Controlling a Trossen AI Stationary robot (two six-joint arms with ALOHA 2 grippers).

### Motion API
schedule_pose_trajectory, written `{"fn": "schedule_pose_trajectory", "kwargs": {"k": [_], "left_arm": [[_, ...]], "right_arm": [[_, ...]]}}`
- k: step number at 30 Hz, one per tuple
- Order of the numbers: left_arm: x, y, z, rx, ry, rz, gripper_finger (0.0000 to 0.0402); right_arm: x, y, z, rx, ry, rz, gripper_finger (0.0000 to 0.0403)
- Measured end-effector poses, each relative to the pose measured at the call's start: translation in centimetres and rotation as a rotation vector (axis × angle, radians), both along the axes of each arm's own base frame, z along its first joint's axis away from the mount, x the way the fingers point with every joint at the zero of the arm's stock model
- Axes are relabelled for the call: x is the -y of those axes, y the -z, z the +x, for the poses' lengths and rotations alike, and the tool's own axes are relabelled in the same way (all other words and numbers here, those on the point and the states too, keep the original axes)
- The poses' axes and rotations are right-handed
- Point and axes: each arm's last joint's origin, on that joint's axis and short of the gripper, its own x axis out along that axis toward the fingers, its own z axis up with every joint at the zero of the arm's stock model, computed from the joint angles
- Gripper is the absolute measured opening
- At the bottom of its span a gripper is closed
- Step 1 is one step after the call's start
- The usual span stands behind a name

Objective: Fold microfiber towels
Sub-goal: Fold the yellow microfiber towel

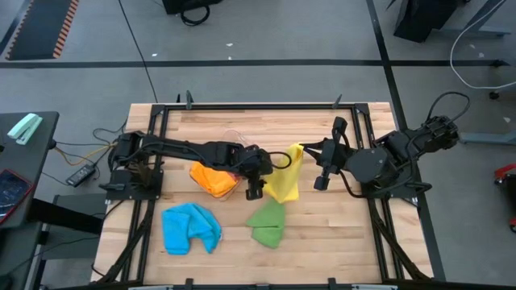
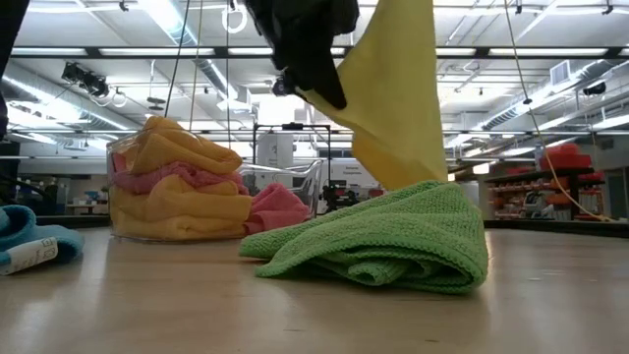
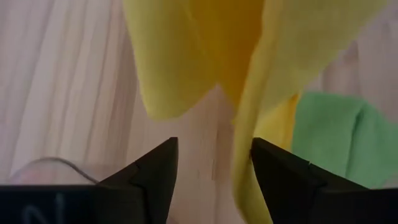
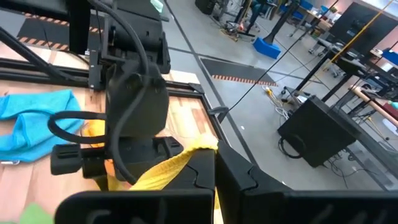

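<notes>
**Yellow towel hangs between two grippers at mid-table**

Because it is thin, limp cloth, the yellow towel (image 1: 286, 179) drapes straight down from wherever it is pinched, and in the low view it falls as a long sheet from the upper middle of the frame to the green towel (image 2: 388, 244) below it. I judge it light and soft, unlikely to slip from rubber pads but ready to bunch and twist; corners or a straight hem are the places to take hold, since a grip in the middle only gathers folds.

The right gripper (image 1: 300, 151), reaching in from the right of the high view, is clamped tight on the towel's upper corner, and its own wrist view shows yellow cloth caught at its closed fingers. The left gripper (image 3: 214, 163) stretches from the left of the high view to the centre, pointing down at the wooden table (image 1: 339, 234). Its jaws stand apart, with a hanging yellow edge lying against the inner face of one finger (image 3: 283, 180); nothing is pinched yet, as far as I can judge.

Elsewhere, the orange towel (image 1: 211, 179) sits in the clear tub (image 2: 123, 157) left of centre, a pink towel (image 2: 280, 208) beside it in the low view. The blue towel (image 1: 190, 227) lies crumpled at lower left, the green one at lower centre.
</notes>
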Motion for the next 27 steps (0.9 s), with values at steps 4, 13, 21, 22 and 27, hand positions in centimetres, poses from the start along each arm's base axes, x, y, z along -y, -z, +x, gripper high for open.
{"fn": "schedule_pose_trajectory", "kwargs": {"k": [4, 13, 21, 22, 27], "left_arm": [[-0.4, 0.6, 0.1, -0.034, -0.007, 0.003, 0.0195], [0.3, 0.8, 0.0, -0.053, 0.109, 0.073, 0.0051], [1.7, -1.0, -0.4, -0.104, 0.168, 0.088, 0.0013], [1.9, -1.5, -0.5, -0.115, 0.174, 0.088, 0.0009], [3.0, -3.0, -1.3, -0.183, 0.188, 0.079, 0.0021]], "right_arm": [[0.0, 0.0, 0.0, -0.004, -0.002, -0.006, 0.0006], [0.0, 0.2, -0.1, -0.029, -0.010, -0.015, 0.0006], [0.1, 1.0, -0.5, -0.140, -0.068, -0.022, 0.0006], [0.1, 1.3, -0.7, -0.170, -0.090, -0.001, 0.0006], [-0.3, 2.9, -1.3, -0.309, -0.170, 0.196, 0.0006]]}}
